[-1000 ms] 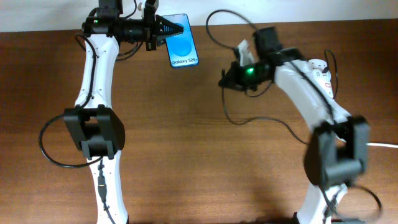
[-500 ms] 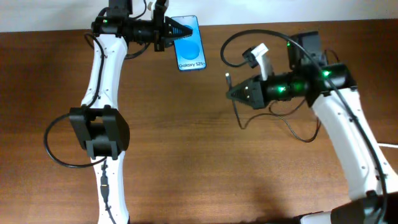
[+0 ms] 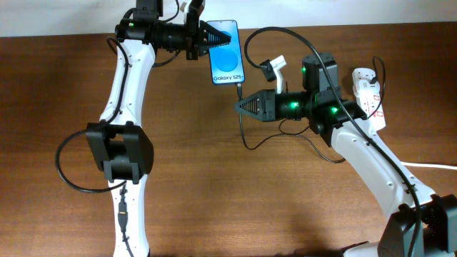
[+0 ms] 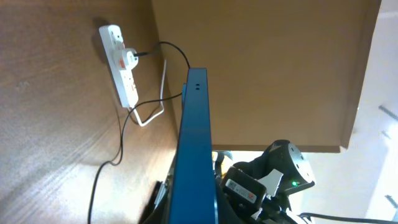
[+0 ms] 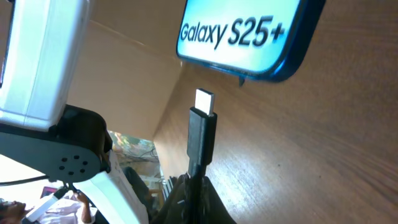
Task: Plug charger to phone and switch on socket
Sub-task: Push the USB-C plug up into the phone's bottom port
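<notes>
The phone [image 3: 228, 61], blue screen with "Galaxy S25+" text, is held off the table at the far edge. My left gripper [image 3: 213, 36] is shut on its upper end; in the left wrist view the phone's blue edge [image 4: 194, 149] runs up from the jaws. My right gripper [image 3: 240, 105] is shut on the charger plug [image 5: 201, 134], whose metal tip points at the phone's bottom edge [image 5: 249, 37] with a small gap. The black cable [image 3: 268, 135] loops back toward the socket. The white socket [image 3: 368, 93] lies at the right, also seen in the left wrist view [image 4: 118, 62].
A thick white cord [image 3: 432, 166] runs off the right edge from the socket. Slack black cable curls on the table below my right arm. The wall runs along the table's far edge behind the phone.
My left gripper carried the phone rightward. My right gripper swung left and up with the plug, so its tip now sits just under the phone's bottom edge.
</notes>
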You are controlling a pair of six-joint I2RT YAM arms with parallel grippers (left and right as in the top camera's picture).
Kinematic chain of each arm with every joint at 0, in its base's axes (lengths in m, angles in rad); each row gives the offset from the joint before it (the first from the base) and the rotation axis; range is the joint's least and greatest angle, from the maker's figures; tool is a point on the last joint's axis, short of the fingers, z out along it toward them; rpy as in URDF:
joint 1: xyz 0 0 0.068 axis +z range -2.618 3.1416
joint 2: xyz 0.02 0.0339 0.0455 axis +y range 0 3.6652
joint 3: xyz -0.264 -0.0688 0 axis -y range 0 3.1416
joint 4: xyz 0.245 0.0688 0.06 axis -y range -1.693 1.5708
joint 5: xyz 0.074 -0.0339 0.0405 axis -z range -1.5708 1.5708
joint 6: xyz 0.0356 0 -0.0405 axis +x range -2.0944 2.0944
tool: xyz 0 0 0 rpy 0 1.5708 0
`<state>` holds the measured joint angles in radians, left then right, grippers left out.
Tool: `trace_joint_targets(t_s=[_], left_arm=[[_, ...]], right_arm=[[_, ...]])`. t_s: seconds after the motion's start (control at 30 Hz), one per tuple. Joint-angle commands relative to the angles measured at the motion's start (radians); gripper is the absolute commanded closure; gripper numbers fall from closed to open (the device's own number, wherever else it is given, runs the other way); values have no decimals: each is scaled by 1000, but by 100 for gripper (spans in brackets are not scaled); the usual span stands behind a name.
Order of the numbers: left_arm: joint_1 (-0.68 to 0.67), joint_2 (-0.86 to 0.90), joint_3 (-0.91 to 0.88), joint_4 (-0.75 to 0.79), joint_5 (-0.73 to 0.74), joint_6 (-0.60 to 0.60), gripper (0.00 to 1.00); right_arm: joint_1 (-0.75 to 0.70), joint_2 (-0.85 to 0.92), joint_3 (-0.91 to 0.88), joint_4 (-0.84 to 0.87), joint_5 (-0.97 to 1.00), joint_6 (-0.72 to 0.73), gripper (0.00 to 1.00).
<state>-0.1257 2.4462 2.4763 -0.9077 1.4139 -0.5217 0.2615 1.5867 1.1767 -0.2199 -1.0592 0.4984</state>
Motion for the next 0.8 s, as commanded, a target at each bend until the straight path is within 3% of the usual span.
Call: trace_joint_targets(t_s=[0.0, 0.37, 0.77], left_arm=[[5, -6, 13, 10, 2, 67, 100], [-6, -6, 13, 10, 5, 14, 100], [-12, -6, 13, 10, 113, 15, 100]], right_arm=[[22, 5, -9, -7, 13, 8, 96], [48, 32, -9, 12, 25, 8, 96], [48, 32, -9, 68, 28, 35, 96]])
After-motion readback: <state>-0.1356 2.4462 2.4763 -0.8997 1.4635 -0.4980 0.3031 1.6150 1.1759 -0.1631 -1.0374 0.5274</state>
